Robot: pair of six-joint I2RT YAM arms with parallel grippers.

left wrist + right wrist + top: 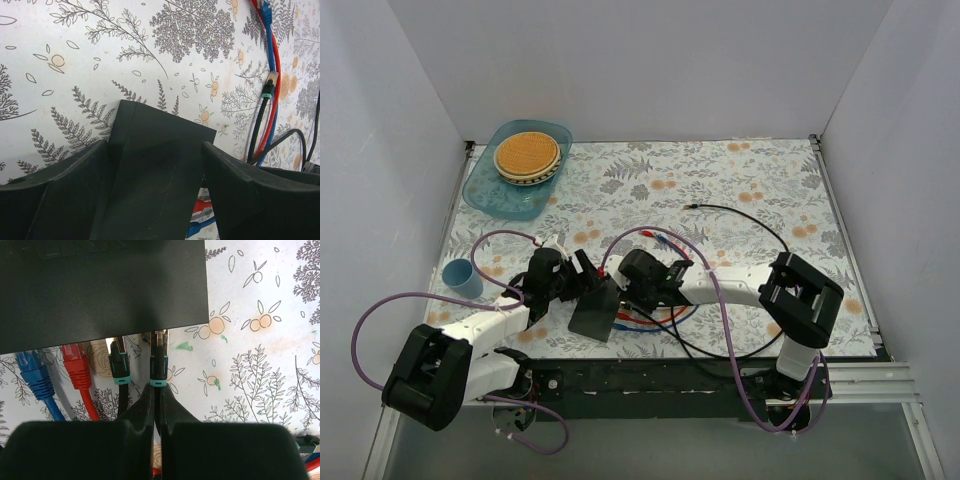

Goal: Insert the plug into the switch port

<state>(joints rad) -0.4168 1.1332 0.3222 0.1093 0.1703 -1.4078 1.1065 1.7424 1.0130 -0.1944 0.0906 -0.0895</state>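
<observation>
**Plug at the switch's socket edge, both hands at the box**

Top view: the switch lies near the front of the floral tabletop, between the left hand and the right hand. Its long axis runs roughly from the near edge towards the back wall, and one long side faces the right hand. Only this view shows the surroundings. A blue tray holding a woven dish sits in the far left corner. A blue cup stands near the left wall. The loose end of a black cable lies well beyond the hands. White walls close three sides, and the far and right parts of the tabletop are bare.

Left wrist view: the switch fills the gap in the left hand, one finger along each side. I cannot tell whether they press on it. Its far corner points up the frame, and red and blue cables show under its lower edge.

Right wrist view: the right hand is closed on the tail of the plug, a black one with a teal collar. The plug points straight at the long edge of the switch, and its tip reaches that edge. The top face hides the sockets, so I cannot tell how deep it sits. To its left stand a second teal-collared plug, a red plug and a blue plug. To its right the tabletop is bare except for another teal-collared plug and red and blue cables at the lower right edge.
</observation>
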